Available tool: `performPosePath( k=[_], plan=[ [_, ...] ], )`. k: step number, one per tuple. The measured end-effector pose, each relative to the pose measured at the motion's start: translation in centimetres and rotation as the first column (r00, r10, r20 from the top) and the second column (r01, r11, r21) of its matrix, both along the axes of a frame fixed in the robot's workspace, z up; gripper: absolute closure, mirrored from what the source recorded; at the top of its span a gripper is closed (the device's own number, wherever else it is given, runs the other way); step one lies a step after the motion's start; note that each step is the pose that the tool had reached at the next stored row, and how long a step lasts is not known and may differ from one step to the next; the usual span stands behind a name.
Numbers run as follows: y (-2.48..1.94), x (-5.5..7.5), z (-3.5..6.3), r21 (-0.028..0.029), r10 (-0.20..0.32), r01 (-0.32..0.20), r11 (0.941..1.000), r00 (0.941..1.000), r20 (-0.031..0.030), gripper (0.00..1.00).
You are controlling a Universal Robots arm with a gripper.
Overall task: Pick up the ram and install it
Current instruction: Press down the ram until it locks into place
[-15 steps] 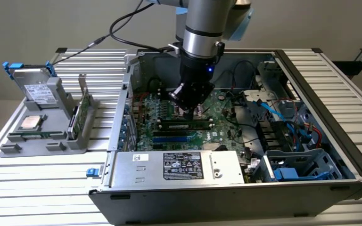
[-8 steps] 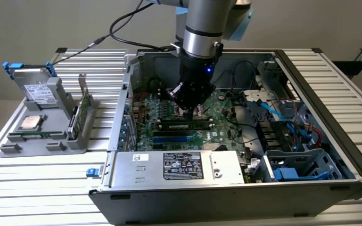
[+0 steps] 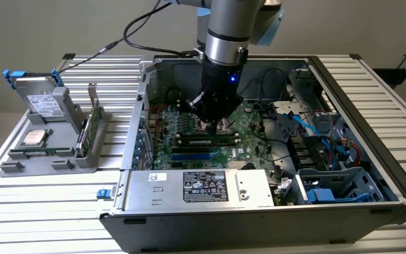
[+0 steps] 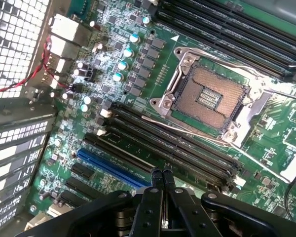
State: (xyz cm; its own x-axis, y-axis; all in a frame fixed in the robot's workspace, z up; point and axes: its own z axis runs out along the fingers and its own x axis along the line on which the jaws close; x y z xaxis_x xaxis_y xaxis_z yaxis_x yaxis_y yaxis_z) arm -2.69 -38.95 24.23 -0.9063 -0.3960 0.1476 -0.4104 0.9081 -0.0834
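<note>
The ram [image 3: 206, 141], a long slim green stick with black chips, lies along the memory slots of the motherboard [image 3: 188, 124] inside the open computer case. My gripper [image 3: 214, 125] hangs just above and behind it, over the empty processor socket [image 4: 207, 96]. In the wrist view the gripper [image 4: 162, 176] is shut, its black fingertips [image 4: 156, 177] pressed together with nothing between them, above the rows of black memory slots [image 4: 177, 145]. I cannot tell from the wrist view whether the stick sits fully in its slot.
A grey fixture [image 3: 40, 159] on the exterior view's left holds a hard drive [image 3: 44, 100], a square silver processor [image 3: 34, 136] and a green expansion card [image 3: 90, 129]. The silver power supply [image 3: 196, 185] fills the case's front. Cables and drive cages [image 3: 330, 159] crowd its right side.
</note>
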Motion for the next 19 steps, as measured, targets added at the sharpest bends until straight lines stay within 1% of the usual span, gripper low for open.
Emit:
performPosePath(
  k=[4,9,14,19],
  plan=[
    [0.00,0.00,-0.02,-0.0004,-0.043,0.043,0.9991,0.9989,0.0156,0.90],
    [0.00,0.00,-0.05,-0.0003,-0.098,0.098,0.9952,0.9946,0.0360,0.90],
    [0.00,0.00,-0.10,0.0010,-0.152,0.152,0.9883,0.9867,0.0582,0.90],
    [0.00,0.00,-0.18,0.0028,-0.205,0.206,0.9786,0.9754,0.0805,0.90]
  ],
)
